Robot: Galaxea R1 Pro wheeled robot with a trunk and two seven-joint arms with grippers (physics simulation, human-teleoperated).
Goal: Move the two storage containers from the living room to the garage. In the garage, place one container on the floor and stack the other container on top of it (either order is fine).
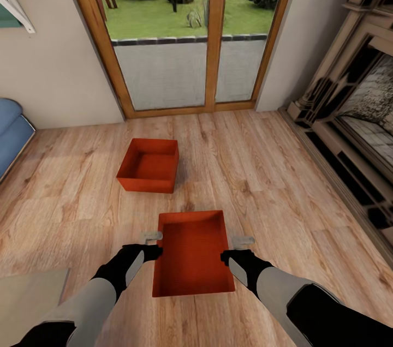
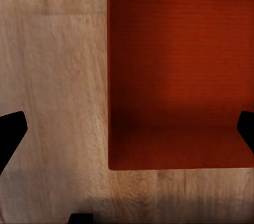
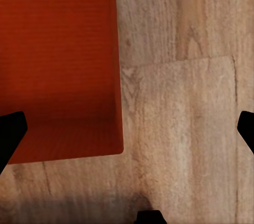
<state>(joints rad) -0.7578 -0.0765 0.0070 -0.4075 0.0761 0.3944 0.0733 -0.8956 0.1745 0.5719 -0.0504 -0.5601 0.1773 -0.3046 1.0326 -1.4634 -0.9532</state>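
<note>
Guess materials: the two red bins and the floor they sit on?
Near storage container and far storage container: likely molded plastic, matte; uniform orange-red, thin plain walls, faint fine ribbing in the wrist views, no gloss. Could be painted metal. Floor: light wood planks or laminate, satin; visible grain, knots and plank seams.

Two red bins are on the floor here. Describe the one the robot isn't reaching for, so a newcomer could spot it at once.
Start at the wood-framed glass doors facing the garden, then come down onto the light plank floor in front of them. The bin meant is the orange-red open-topped one nearer the doors, standing alone. Its twin lies closer to the robot, between the left gripper and the right gripper.
</note>
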